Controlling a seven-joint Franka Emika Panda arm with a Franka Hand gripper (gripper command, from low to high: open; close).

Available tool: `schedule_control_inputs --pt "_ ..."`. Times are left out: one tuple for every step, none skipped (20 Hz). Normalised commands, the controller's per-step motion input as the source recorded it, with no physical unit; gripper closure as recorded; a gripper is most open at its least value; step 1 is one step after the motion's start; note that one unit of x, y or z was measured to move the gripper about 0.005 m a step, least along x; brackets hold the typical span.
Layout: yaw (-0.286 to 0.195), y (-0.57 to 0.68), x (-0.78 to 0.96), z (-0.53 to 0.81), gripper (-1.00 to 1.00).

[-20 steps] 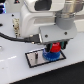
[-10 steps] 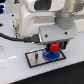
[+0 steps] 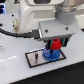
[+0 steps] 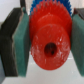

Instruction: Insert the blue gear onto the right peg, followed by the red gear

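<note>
We see our gripper [image 3: 57, 45] clamped on the small round red plastic gear [image 4: 48, 40], its teal pads [image 4: 21, 42] pressing the rim at 3 and 9 o'clock. Directly beneath it lies the flat bright-blue plastic toothed gear [image 3: 51, 54], resting on the grey black-rimmed rectangular plate [image 3: 36, 58], which lies on the white surface [image 3: 20, 72]. The peg itself is hidden.

The tool [image 3: 56, 44] has carried the red gear [image 3: 56, 45] slightly higher, away from the blue gear [image 3: 51, 53]
</note>
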Motion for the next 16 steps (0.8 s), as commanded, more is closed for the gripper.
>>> schedule_control_inputs --pt "0.000 -0.07 0.20 -0.09 1.00" --pt "0.000 -0.05 0.19 -0.17 1.00" --pt "0.000 -0.09 0.18 -0.19 1.00" --pt "0.000 -0.09 0.18 -0.22 1.00" --pt "0.000 -0.07 0.16 -0.27 1.00" --pt "0.000 -0.11 0.14 -0.15 1.00" --pt "0.000 -0.18 0.20 -0.07 1.00" --pt "0.000 -0.13 0.15 -0.19 1.00" --pt "0.000 -0.13 0.19 0.14 1.00" --pt "0.000 -0.07 0.20 0.36 1.00" --pt "0.000 -0.02 0.27 0.29 1.00" --pt "0.000 0.02 0.28 0.26 1.00" --pt "0.000 -0.04 0.19 0.60 1.00" --pt "0.000 -0.03 0.14 -0.01 1.00" --pt "0.000 -0.14 0.16 0.23 1.00" --pt "0.000 -0.06 0.06 -0.21 1.00"
